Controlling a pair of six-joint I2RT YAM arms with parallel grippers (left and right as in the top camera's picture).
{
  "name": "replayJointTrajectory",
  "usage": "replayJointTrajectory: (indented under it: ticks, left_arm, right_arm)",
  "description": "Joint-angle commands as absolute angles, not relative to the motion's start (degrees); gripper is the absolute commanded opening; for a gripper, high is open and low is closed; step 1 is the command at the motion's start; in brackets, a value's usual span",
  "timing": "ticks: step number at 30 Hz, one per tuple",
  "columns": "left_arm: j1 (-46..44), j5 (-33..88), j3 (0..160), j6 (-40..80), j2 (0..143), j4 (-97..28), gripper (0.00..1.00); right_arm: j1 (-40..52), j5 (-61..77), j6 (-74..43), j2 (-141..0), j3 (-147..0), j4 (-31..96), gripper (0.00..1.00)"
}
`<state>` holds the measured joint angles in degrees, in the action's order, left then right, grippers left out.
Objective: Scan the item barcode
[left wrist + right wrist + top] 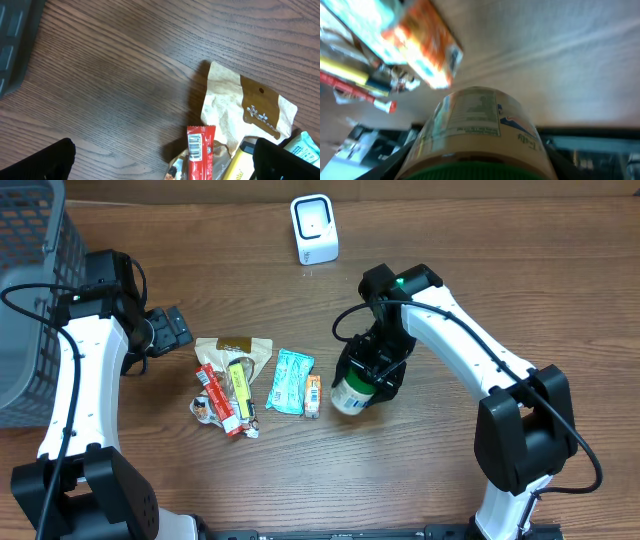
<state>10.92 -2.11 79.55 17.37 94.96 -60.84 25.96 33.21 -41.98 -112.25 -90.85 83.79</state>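
Observation:
A jar (pixel 350 393) with a green lid and a pale label is gripped near its lid by my right gripper (pixel 378 372), right of the pile of snacks. It lies tilted, base towards the front left. In the right wrist view the jar (pixel 480 125) fills the space between my dark fingers (pixel 387 167), its printed label facing the camera. The white scanner (pixel 314 228) stands at the back of the table. My left gripper (pixel 172 330) hovers open left of the pile. Its view shows the left gripper (pixel 165 167) spread wide over wood and a red wrapper (pixel 201 152) with a barcode.
The pile holds a brown-and-white pouch (pixel 236 350), a red bar (pixel 218 396), a yellow bar (pixel 240 382), a teal packet (pixel 291 380) and a small orange box (pixel 313 395). A grey mesh basket (pixel 28 300) stands at the left edge.

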Motion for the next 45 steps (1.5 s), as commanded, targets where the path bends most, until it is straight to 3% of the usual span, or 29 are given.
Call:
replayJointTrajectory:
  ticks: [1, 45]
  left_arm:
    - [10.9, -1.9, 80.6, 16.3, 94.8, -60.8, 1.00]
    - [10.9, -1.9, 80.6, 16.3, 94.8, -60.8, 1.00]
  right_arm:
    - [25.8, 43.2, -42.0, -111.9, -92.0, 87.0, 0.25]
    - [25.8, 51.3, -42.0, -111.9, -92.0, 97.1, 0.24]
